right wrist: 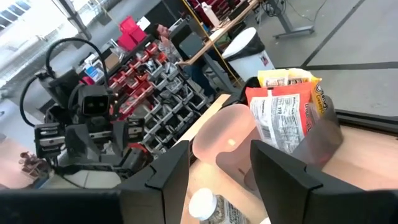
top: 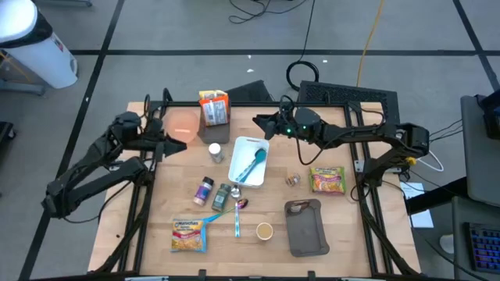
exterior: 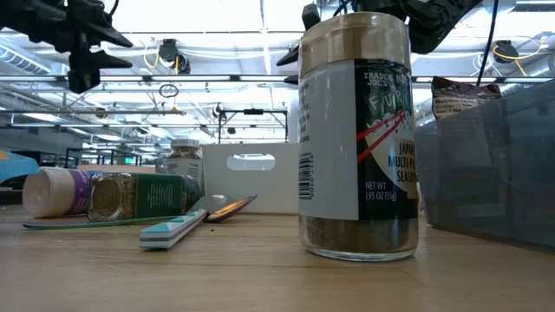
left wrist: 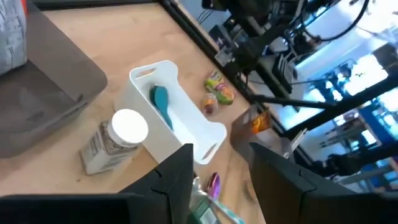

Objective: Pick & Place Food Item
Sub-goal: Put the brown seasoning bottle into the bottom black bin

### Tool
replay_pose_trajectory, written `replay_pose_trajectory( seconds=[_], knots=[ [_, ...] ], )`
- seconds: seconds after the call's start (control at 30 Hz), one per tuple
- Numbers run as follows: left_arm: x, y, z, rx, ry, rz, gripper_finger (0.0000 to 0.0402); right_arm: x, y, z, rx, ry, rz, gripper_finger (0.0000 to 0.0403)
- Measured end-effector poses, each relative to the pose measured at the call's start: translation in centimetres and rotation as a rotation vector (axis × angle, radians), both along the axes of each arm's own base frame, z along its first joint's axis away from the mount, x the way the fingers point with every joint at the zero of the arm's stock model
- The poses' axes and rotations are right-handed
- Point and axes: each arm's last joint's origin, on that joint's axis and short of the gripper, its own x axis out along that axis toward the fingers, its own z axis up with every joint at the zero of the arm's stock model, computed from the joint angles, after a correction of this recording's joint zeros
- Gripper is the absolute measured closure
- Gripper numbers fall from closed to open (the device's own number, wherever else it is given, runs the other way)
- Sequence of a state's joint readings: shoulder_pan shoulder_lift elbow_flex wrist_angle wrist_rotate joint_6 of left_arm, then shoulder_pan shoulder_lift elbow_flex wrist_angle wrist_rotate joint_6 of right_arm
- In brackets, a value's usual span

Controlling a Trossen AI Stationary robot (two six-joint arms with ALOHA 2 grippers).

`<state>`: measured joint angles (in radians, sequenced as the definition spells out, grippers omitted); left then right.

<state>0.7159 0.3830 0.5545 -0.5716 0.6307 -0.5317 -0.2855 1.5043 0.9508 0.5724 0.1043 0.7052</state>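
Food items lie spread over the wooden table (top: 164, 195): a yellow noodle packet (top: 189, 234) flat near the front left, another noodle packet (top: 328, 179) flat at the right, and an orange snack bag (top: 213, 108) standing in a grey bin (top: 219, 129) at the far edge. My left gripper (top: 173, 144) hangs open over the table's left side, above everything, with nothing between its fingers (left wrist: 177, 177). My right gripper (top: 262, 121) hovers open near the far edge, right of the snack bag (right wrist: 283, 118), pointing level toward the left; it is empty too.
A white tray (top: 237, 173) with a teal spoon (top: 251, 164) sits mid-table. Around it are a pink bowl (top: 182, 123), a white-lidded jar (top: 215, 152), two lying spice jars (top: 212, 193), a metal spoon, a standing spice jar, a dark tray (top: 305, 228) and candies (top: 293, 180).
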Motion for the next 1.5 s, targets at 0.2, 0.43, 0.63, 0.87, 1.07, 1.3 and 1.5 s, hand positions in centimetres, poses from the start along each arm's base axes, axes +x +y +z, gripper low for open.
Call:
replay_pose_trajectory(
  seconds=[0.2,0.43,0.63,0.87,1.07,1.3,1.5],
  knots=[
    [1.2,-0.4,-0.2,0.076,0.052,0.024,0.0243,0.0,-0.1,0.0,-0.012,0.003,-0.005,0.0242],
    [3.3,-1.6,-0.7,0.132,0.138,0.004,0.0243,0.0,-0.1,0.0,-0.064,0.026,-0.003,0.0243],
    [4.8,-3.2,-1.6,0.18,0.234,-0.019,0.0243,-0.1,-0.4,0.0,-0.078,0.033,-0.007,0.0243],
    [5.8,-4.7,-2.9,0.142,0.353,-0.062,0.0243,-0.3,-0.8,0.0,-0.148,0.061,0.01,0.0243],
    [6.4,-5.2,-3.4,0.073,0.393,-0.1,0.0243,-0.4,-1.2,0.0,-0.157,0.051,0.129,0.0243],
    [6.9,-5.3,-3.5,0.107,0.392,-0.151,0.0243,-0.4,-1.1,1.0,-0.193,-0.054,0.232,0.0243],
    [7.6,-5.4,-2.8,0.161,0.283,-0.164,0.0243,-0.5,-1.1,2.1,-0.122,-0.183,0.227,0.0243]
  ],
)
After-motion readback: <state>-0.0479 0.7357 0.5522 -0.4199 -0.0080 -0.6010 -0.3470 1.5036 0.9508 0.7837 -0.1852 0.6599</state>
